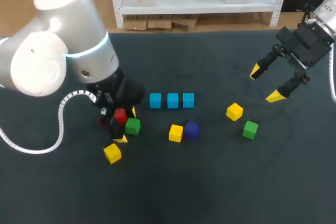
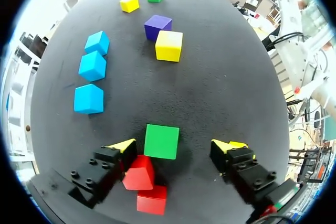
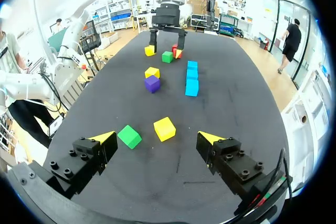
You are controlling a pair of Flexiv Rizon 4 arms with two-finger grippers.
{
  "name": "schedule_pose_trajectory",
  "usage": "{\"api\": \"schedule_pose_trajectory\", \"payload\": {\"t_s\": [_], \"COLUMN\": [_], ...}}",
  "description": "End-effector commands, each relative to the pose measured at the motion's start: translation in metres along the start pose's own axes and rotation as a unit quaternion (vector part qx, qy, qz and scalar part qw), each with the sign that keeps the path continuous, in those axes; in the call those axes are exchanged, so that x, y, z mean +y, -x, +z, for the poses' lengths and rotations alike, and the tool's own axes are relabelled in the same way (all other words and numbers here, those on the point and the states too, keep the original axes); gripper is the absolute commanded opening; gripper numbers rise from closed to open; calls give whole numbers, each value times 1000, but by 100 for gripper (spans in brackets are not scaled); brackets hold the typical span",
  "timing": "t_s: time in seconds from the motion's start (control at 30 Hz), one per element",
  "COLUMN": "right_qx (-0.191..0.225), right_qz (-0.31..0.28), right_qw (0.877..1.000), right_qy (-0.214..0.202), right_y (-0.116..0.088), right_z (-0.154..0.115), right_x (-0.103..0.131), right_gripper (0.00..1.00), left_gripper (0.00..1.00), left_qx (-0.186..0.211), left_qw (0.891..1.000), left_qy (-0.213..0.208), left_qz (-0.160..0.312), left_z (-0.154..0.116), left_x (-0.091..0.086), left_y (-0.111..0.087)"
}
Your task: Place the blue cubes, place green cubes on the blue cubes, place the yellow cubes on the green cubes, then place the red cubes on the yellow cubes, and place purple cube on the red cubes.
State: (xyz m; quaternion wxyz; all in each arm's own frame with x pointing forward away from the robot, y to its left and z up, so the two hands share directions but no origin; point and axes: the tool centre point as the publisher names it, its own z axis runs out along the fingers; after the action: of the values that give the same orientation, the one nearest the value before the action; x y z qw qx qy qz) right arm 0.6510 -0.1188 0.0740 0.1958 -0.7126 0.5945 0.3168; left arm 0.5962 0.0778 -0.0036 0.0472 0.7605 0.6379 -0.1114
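Three blue cubes [image 1: 172, 100] [image 2: 92, 65] lie in a row mid-table. My left gripper [image 1: 126, 125] [image 2: 176, 146] is down at the table's left, open around a green cube [image 1: 133, 126] [image 2: 161, 141]; the cube sits close to one finger, with a gap to the other. Two red cubes [image 1: 120, 115] [image 2: 139, 173] lie just behind that finger. A yellow cube [image 1: 176, 132] [image 2: 169, 45] and a purple cube [image 1: 191, 129] [image 2: 158, 26] touch in the middle. My right gripper [image 1: 265, 83] [image 3: 156, 138] hangs open and empty above the right side, with a yellow cube [image 1: 234, 112] [image 3: 164, 128] and a green cube [image 1: 250, 129] [image 3: 129, 136] ahead of it.
Another yellow cube [image 1: 112, 152] lies near the front, beside my left gripper. The left arm's white cable [image 1: 31, 148] loops over the table's left edge. The dark table [image 1: 210, 182] is bare along its front.
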Motion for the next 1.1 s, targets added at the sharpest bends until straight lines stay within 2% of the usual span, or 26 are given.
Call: {"api": "schedule_pose_trajectory", "payload": {"t_s": [0.03, 0.07, 0.1, 0.13, 0.27, 0.3, 0.33, 0.6, 0.8, 1.1], "right_qx": [-1, -1, -1, -1, -1, -1, -1, -1, -1, -1], "right_qz": [0, 0, 0, 0, 0, 0, 0, 0, 0, 0], "right_qw": [1000, 1000, 1000, 1000, 1000, 1000, 1000, 1000, 1000, 1000], "right_qy": [0, 0, 0, 0, 0, 0, 0, 0, 0, 0], "right_y": [0, 0, 0, 0, 0, 0, 0, 0, 0, 0], "right_z": [0, 0, 0, 0, 0, 0, 0, 0, 0, 0], "right_x": [-1, -1, -1, -1, -1, -1, -1, -1, -1, -1], "right_gripper": [100, 100, 100, 100, 100, 100, 100, 100, 100, 100], "left_gripper": [47, 44, 30, 22, 16, 5, 0, 0, 0, 0], "left_qx": [1, 2, 2, 2, 3, 2, 2, 1, -4, -16], "left_qw": [1000, 1000, 1000, 1000, 1000, 1000, 1000, 1000, 1000, 998], "left_qy": [1, 1, 1, 0, 0, 0, 1, 4, 26, 60], "left_qz": [3, 5, 6, 6, 9, 9, 9, 4, -4, -30], "left_z": [1, 1, 1, 2, 2, 2, 2, -6, -36, -70], "left_x": [2, 2, 3, 3, 4, 4, 4, 4, 5, 26], "left_y": [2, 3, 3, 4, 4, 4, 4, 7, 21, 44]}}
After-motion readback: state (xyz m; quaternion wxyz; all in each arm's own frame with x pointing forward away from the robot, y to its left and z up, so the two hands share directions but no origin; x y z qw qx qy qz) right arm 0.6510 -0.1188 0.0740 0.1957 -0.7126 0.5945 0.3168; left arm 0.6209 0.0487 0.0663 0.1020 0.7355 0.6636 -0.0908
